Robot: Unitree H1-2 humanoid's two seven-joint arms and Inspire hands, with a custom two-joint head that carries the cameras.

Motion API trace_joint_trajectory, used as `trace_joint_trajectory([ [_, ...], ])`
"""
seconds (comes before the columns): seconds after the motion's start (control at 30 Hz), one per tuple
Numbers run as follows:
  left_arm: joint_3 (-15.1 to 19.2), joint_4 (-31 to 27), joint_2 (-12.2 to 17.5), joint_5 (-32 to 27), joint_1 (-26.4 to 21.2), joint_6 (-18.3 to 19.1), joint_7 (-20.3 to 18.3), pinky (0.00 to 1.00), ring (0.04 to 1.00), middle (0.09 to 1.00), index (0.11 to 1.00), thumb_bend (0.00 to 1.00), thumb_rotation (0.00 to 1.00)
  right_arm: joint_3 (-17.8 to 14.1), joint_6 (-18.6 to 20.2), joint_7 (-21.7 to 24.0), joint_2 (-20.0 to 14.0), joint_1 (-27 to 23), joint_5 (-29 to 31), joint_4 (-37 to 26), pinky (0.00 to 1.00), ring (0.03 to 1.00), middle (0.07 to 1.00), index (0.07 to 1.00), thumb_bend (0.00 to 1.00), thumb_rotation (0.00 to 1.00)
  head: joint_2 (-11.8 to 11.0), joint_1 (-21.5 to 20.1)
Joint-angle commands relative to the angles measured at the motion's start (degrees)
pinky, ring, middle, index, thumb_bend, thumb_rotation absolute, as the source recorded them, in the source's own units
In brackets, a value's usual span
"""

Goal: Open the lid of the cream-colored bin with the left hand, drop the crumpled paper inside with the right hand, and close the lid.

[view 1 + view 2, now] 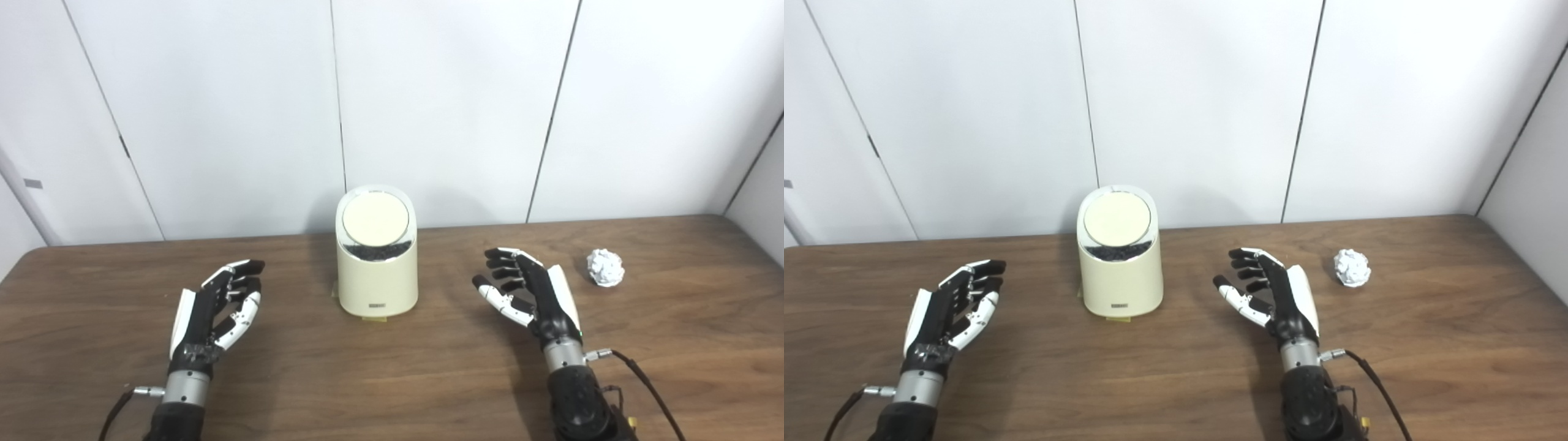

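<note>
Sitting upright at mid-bench, toward the back: bin point(376, 269), cream, lid point(375, 218) round and tilted toward the camera, dark gap showing under its front edge; contents not visible. Lying on the bench point(392, 373) well right of the bin: paper point(605, 267), crumpled, white, untouched. Stretching wide: dark wood grain, white wall panels point(453, 104) standing behind. Hovering left of the bin: left hand point(217, 309), fingers apart and lightly curled, holding nothing. Hanging between bin and paper: right hand point(530, 294), palm facing the bin, fingers spread, gripping nothing. Trailing from the right wrist: black cable point(649, 386).
</note>
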Motion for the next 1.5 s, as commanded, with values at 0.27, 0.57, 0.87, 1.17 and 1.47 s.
trace_joint_trajectory([
  [0.27, -0.24, -2.23, 0.81, -0.95, -2.96, -1.9, -0.93, 0.66, 0.751, 0.773, 0.759, 0.33, 0.6, -0.01, -2.0, -0.84, -0.18, -3.0, -0.14, -0.47, 0.57, 0.675, 0.697, 0.685, 0.31, 0.41, 0.01, -0.23],
  [0.57, -0.78, -9.75, 0.51, 1.12, -2.34, 6.56, -2.17, 0.74, 0.822, 0.822, 0.812, 0.86, 0.85, 0.15, -0.52, -0.7, -0.11, -3.13, -0.95, -0.57, 0.57, 0.669, 0.693, 0.69, 0.31, 0.43, -0.35, -0.23],
  [0.87, -0.57, -12.68, 0.52, 0.66, -3.19, 9.59, -3.25, 0.75, 0.834, 0.842, 0.831, 0.89, 0.82, 0.08, -0.91, -0.6, -0.19, -3.09, -0.58, -0.32, 0.57, 0.673, 0.694, 0.687, 0.31, 0.42, -0.43, -0.37],
  [1.17, -0.93, -15.47, -0.08, 3.29, -5.89, 14.64, -2.47, 0.74, 0.822, 0.83, 0.826, 0.92, 0.77, 0.33, -0.62, -0.57, -0.39, -2.89, -1.1, -0.49, 0.58, 0.679, 0.7, 0.689, 0.32, 0.45, -0.44, -0.36],
  [1.47, -1.88, -18.22, -0.94, 3.06, -10.85, 19.47, -4.17, 0.75, 0.838, 0.857, 0.86, 0.97, 0.55, 0.5, -0.85, -0.45, -0.26, -2.85, -0.91, -0.66, 0.57, 0.673, 0.697, 0.688, 0.31, 0.43, -0.48, -0.37],
])
